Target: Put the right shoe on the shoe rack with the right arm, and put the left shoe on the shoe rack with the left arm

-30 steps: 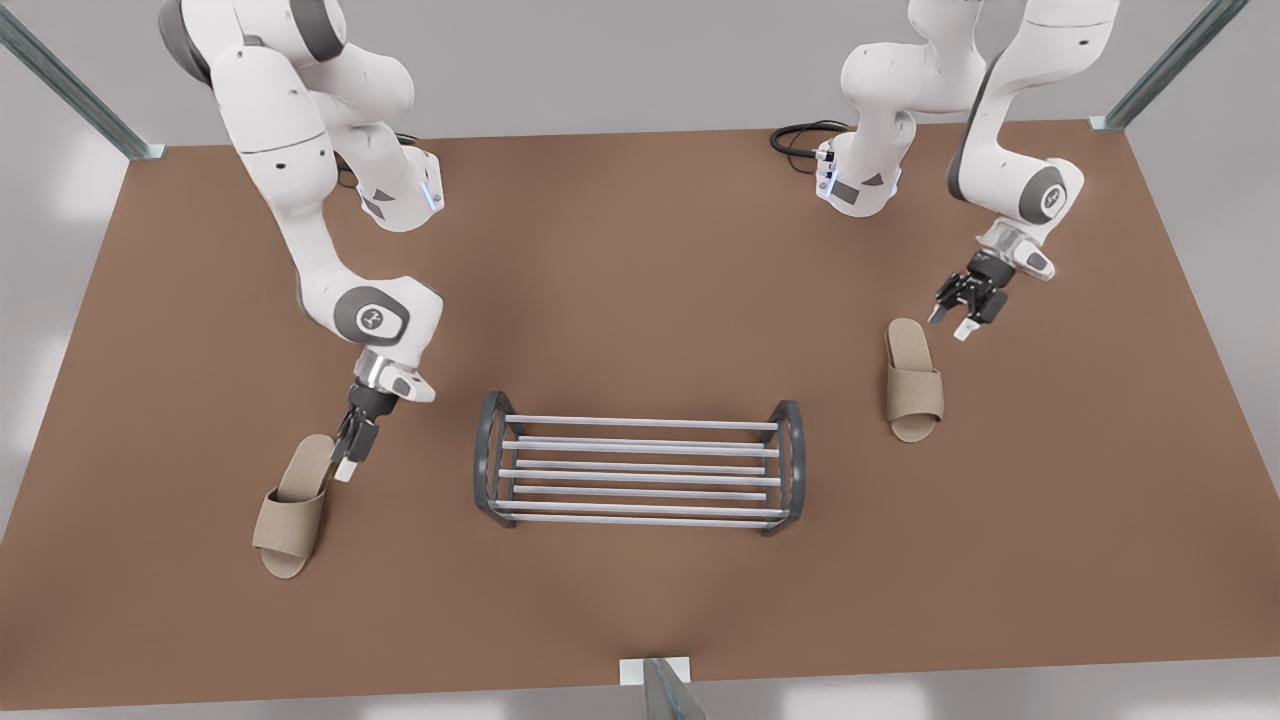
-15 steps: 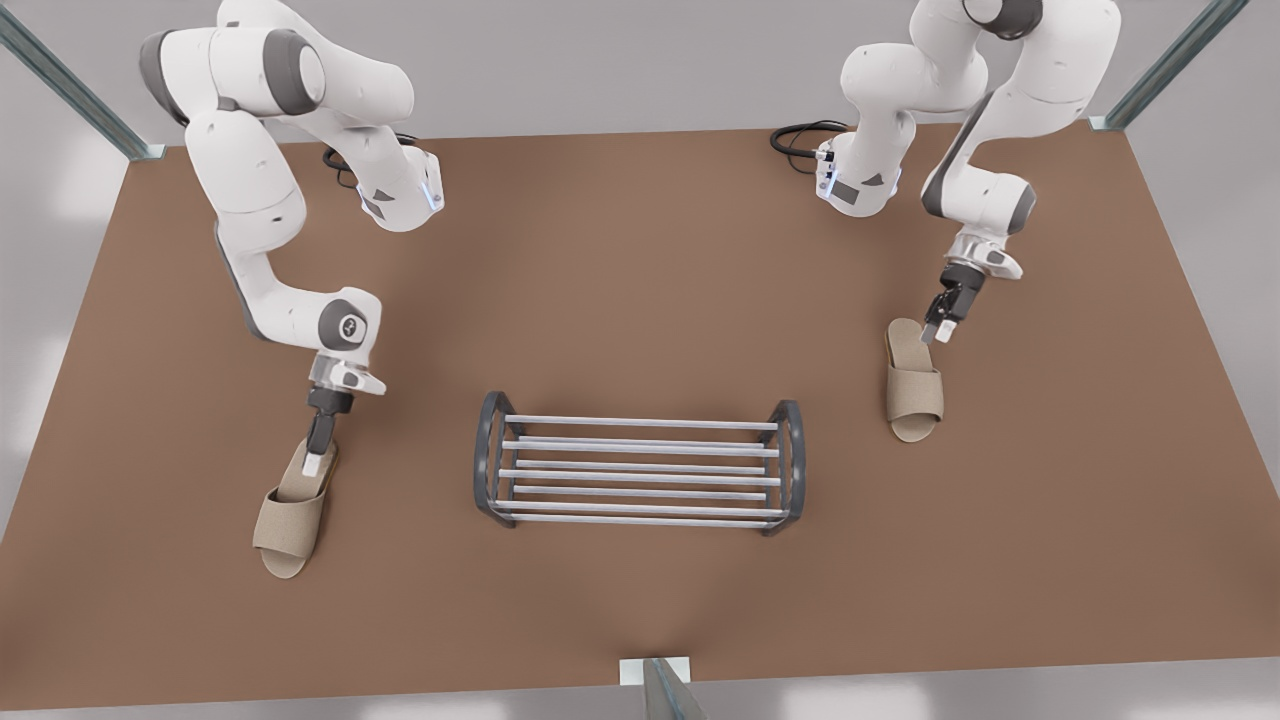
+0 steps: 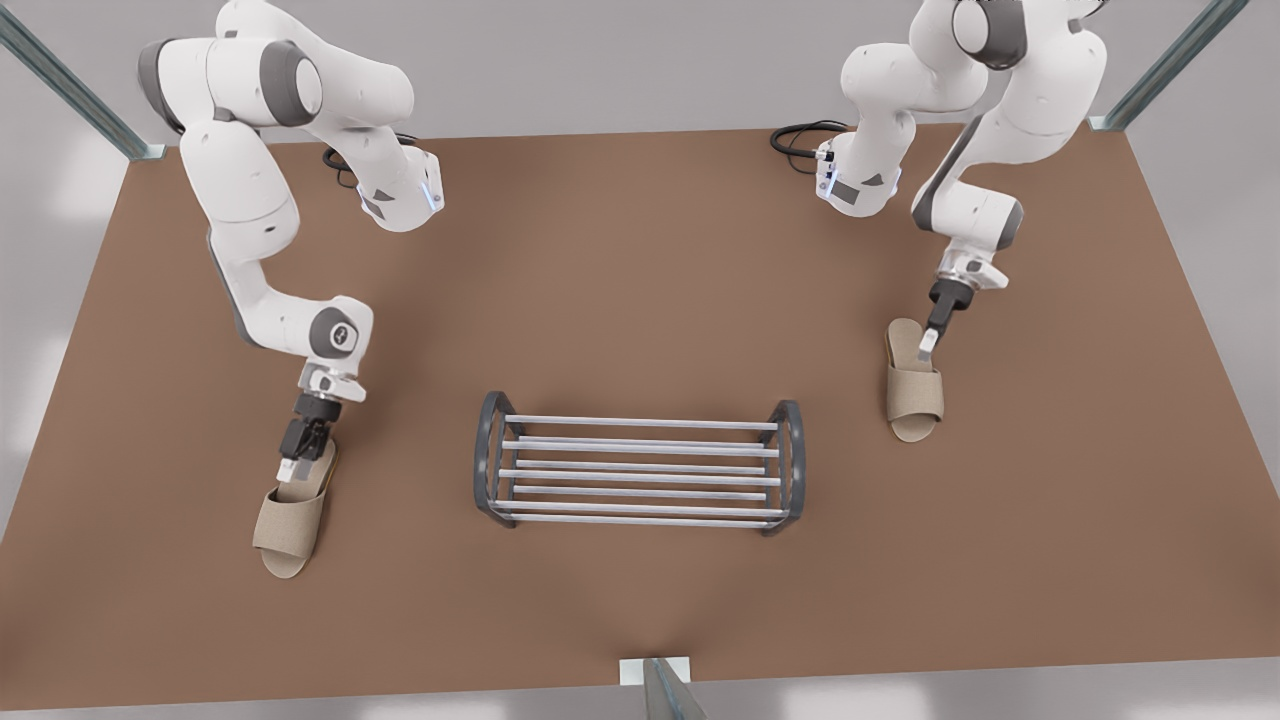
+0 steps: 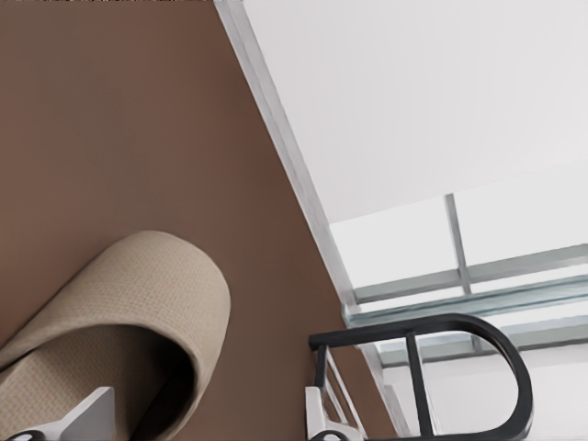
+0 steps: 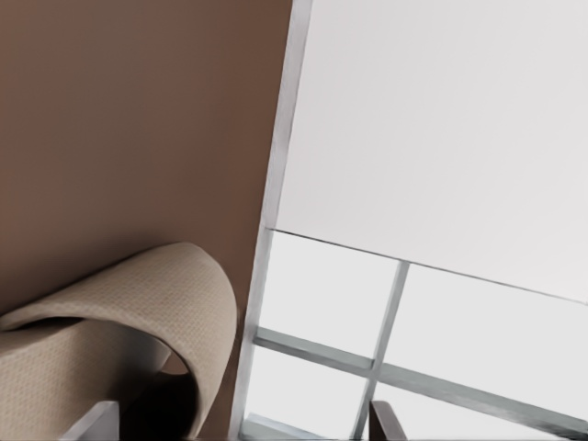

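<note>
The shoe rack (image 3: pixel 640 423) stands mid-table; its dark arched end frame (image 4: pixel 415 386) appears in the left wrist view. The left shoe (image 3: pixel 912 392), a beige slipper, lies flat at the front view's right. My left gripper (image 3: pixel 928 348) is low over its heel and open (image 4: pixel 204 418), one fingertip (image 4: pixel 92 413) over the insole and the other outside the slipper's (image 4: pixel 138 312) edge. The right shoe (image 3: pixel 290 515), a matching slipper, lies at the front view's left. My right gripper (image 3: pixel 293 468) hangs open (image 5: pixel 239 424) over its heel, behind the strap (image 5: pixel 119 312).
The brown table (image 3: pixel 640 250) has open surface around the rack and between it and each slipper. A black cable (image 3: pixel 800 135) loops by the arm base at the far edge. Metal frame posts stand at the far corners and at the near edge (image 3: pixel 655 685).
Both grippers have swung toward the front view's left and dropped, from beside the slippers' heels to directly over them. Slippers and rack have not moved.
</note>
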Robot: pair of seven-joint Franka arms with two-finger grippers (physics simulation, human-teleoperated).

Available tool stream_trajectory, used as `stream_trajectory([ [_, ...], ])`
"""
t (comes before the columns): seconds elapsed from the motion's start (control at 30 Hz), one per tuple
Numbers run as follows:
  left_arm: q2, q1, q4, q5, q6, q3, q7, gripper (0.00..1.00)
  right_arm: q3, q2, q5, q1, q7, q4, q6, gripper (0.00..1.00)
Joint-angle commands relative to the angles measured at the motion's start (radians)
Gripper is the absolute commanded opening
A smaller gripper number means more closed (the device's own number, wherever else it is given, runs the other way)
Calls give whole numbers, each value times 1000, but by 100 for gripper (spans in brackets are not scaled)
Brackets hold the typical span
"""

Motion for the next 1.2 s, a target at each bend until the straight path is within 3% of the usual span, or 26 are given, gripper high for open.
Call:
stream_trajectory([
  [0.0,16,1,16,-21,-12,-6,262,100,-16,16,-109,0,259,17,9,100],
  [0.47,50,1,47,-68,-36,-74,-44,100,-45,85,-152,15,265,138,54,100],
  [0.7,53,-2,101,-99,95,-118,-118,100,-72,130,-169,15,265,219,113,99],
  [0.9,79,-2,134,-100,108,-124,-130,100,-91,156,-160,46,267,242,124,90],
  [0.97,100,-3,159,-102,108,-126,-129,100,-92,159,-155,46,267,249,124,76],
  [1.03,104,-2,167,-104,108,-126,-130,99,-92,164,-155,46,267,256,124,72],
  [1.07,101,-3,167,-104,108,-128,-129,79,-92,173,-155,46,267,261,124,70],
  [1.17,90,-5,167,-104,129,-134,-129,60,-92,187,-160,46,265,279,124,69],
])
